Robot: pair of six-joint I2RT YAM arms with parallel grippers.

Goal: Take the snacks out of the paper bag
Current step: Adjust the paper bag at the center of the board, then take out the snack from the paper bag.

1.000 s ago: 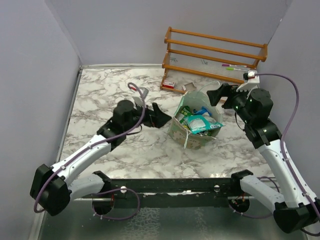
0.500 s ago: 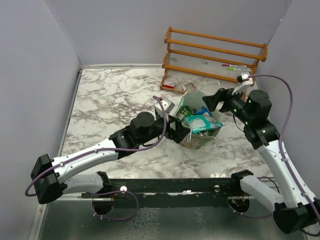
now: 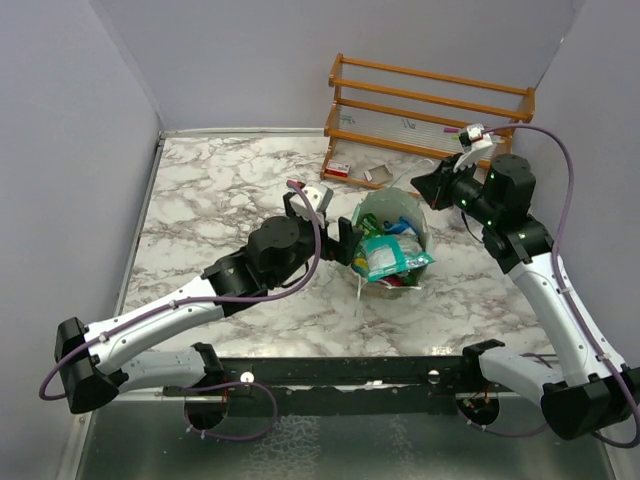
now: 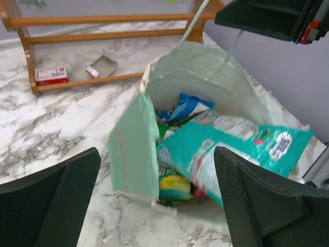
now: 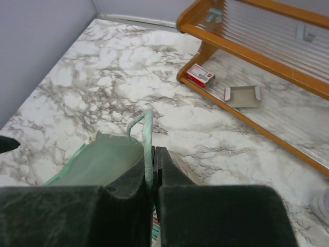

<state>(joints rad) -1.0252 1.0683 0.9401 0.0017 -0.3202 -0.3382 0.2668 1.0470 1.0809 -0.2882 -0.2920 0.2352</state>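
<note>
Pale green paper bag (image 3: 395, 207) sits on the marble table (image 3: 220, 200) with snacks (image 4: 185, 108) filling its mouth, a teal-white packet (image 3: 393, 258) on top, while the right gripper (image 5: 154, 170) above its far rim pinches its string handle (image 5: 147, 136) and the left gripper (image 3: 345, 240) hovers wide apart at its left side.

The paper bag (image 3: 395, 207) is set on the worktop (image 3: 220, 190), right of its middle. The snacks (image 3: 392, 258) are piled inside it, the topmost reaching past its rim. A rack (image 3: 430, 105) is placed in the far right corner. Under the rack's left end, behind the bag, a small box (image 3: 338, 168) is laid, with a flattened carton (image 3: 378, 177) to its right.
</note>
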